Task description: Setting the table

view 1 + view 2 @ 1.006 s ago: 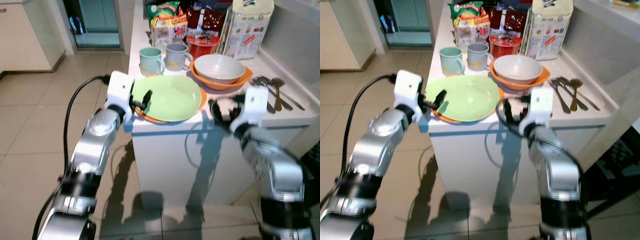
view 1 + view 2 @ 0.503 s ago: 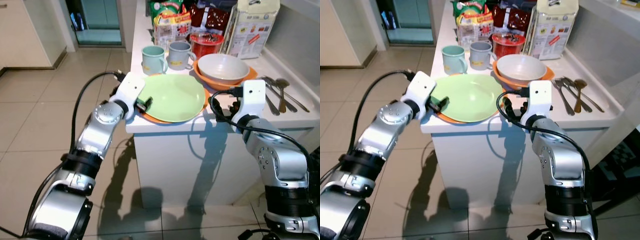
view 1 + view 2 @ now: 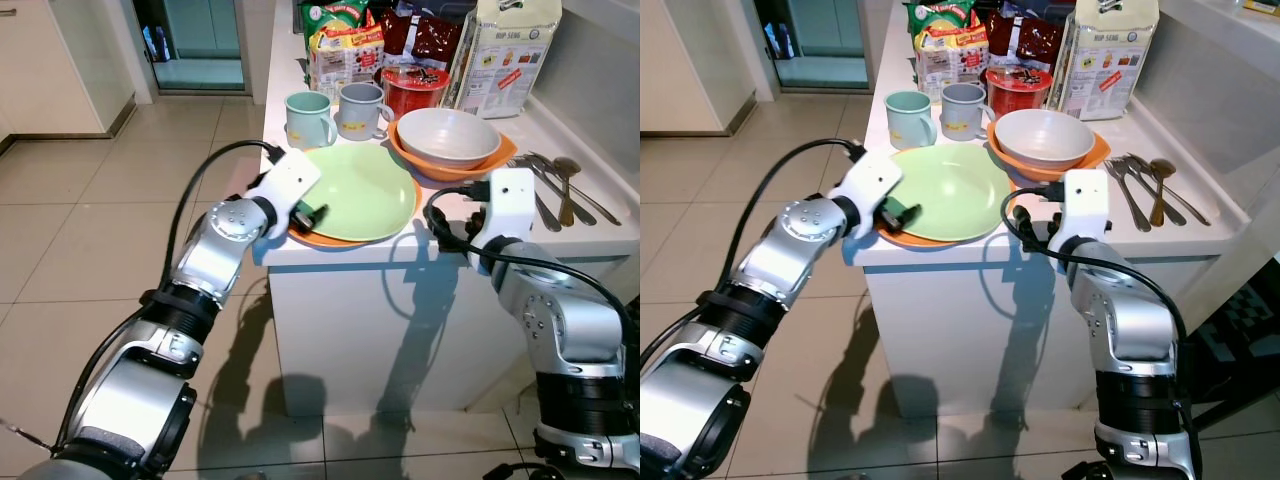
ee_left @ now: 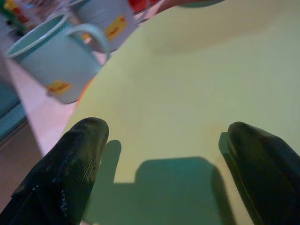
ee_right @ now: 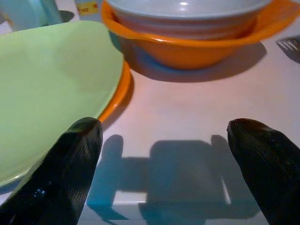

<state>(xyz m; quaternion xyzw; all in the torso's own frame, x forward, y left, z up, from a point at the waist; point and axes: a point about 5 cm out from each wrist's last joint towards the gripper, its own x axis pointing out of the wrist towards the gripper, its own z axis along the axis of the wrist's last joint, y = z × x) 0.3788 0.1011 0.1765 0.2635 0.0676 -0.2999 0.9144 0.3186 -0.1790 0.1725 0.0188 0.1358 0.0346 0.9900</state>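
White counter (image 3: 330, 262) on a tiled floor (image 3: 70, 250), seen from the head camera, with both silver arms raised to its near edge. At the back stand a tall carton (image 3: 513, 52), snack packets (image 3: 345, 45) and a red tub (image 3: 415, 90). Nearer the front, a light green plate (image 3: 362, 192) lies stacked on an orange plate (image 3: 315, 236), of which a rim crescent shows at the near side. Behind and to the right of the plates, a white bowl (image 3: 445, 137) sits nested in an orange bowl (image 3: 450, 168). Two mugs stand behind the plates: a pale green mug (image 3: 306, 118) on the left and a grey-blue mug (image 3: 359, 109) just beside it. Spoons and forks (image 3: 560, 190) lie near the counter's right edge.

The left gripper (image 4: 164, 173) is at the green plate's left rim; the head views show its black fingers (image 3: 310, 216) over that rim. The left wrist view adds that the fingers are spread wide, one at each side over the green surface, casting a shadow on it, with nothing between them; the pale green mug and the grey-blue mug lie beyond.

The right gripper (image 5: 164, 178) is at the counter's near edge, between the plates and the cutlery. Its black fingers show to the left of the white wrist housing in the head views; the right wrist view shows them spread wide over bare counter, one finger (image 5: 70, 164) overlapping the green plate's right rim, and the orange plate's edge and the stacked bowls ahead.
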